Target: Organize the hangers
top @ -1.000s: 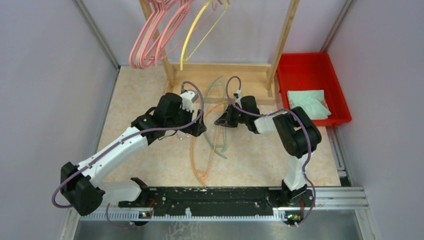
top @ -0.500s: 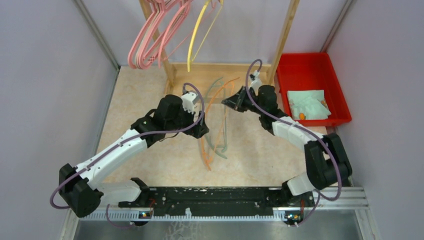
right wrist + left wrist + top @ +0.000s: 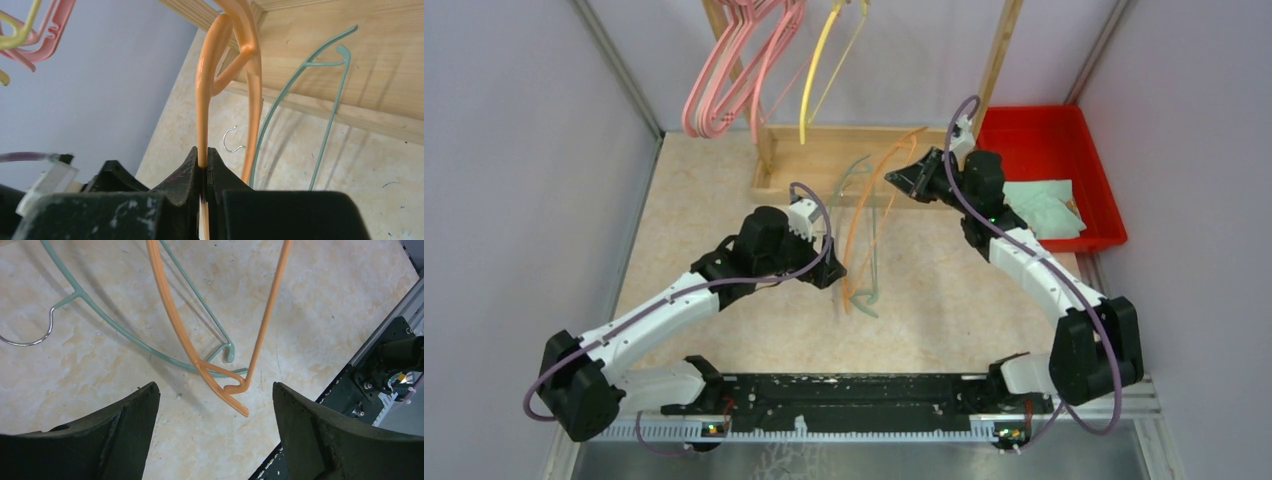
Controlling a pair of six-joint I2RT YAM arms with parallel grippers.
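My right gripper [image 3: 902, 180] [image 3: 204, 159] is shut on an orange hanger [image 3: 856, 232] [image 3: 202, 107] and holds it lifted and tilted, its low end near the floor [image 3: 220, 385]. A pale green hanger [image 3: 864, 290] [image 3: 125, 335] [image 3: 330, 105] with a metal hook lies on the floor beneath it. My left gripper [image 3: 829, 272] [image 3: 215, 412] is open and empty, just left of the orange hanger's low end. Several pink hangers [image 3: 724, 85] and a yellow hanger [image 3: 816, 65] hang on the wooden rack's top bar.
The wooden rack's base [image 3: 824, 150] and its posts [image 3: 996, 70] stand at the back centre. A red bin [image 3: 1044, 130] holding a pale cloth [image 3: 1044, 205] sits at the back right. Grey walls close both sides. A black rail [image 3: 854, 390] runs along the near edge.
My right gripper has risen and moved back and right toward the rack with the orange hanger, lifting it off the floor. My left gripper has shifted slightly nearer.
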